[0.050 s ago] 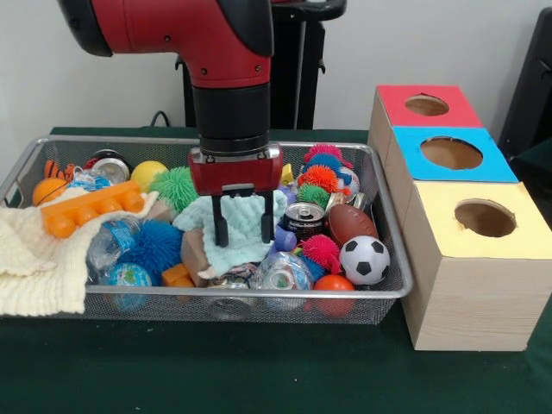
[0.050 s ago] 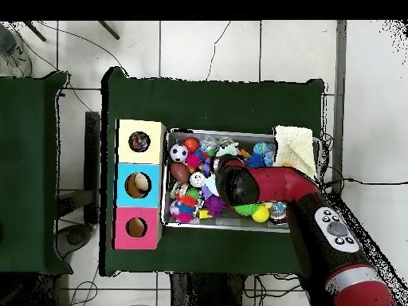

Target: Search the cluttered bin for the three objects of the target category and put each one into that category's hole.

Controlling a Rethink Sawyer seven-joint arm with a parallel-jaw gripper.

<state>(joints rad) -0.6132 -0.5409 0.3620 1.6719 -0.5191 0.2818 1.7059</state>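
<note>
Front view: red-and-black gripper [image 1: 244, 221], fingers spread, straddles the pale mint knitted cloth [image 1: 231, 226] mid-way in the wire mesh bin [image 1: 390, 285]; closing may pinch the cloth, not the black drink can [image 1: 304, 220] beside it.

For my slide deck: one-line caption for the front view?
Sawyer's open gripper hangs over a mint cloth in the cluttered wire bin, beside three colour-topped boxes.
</note>
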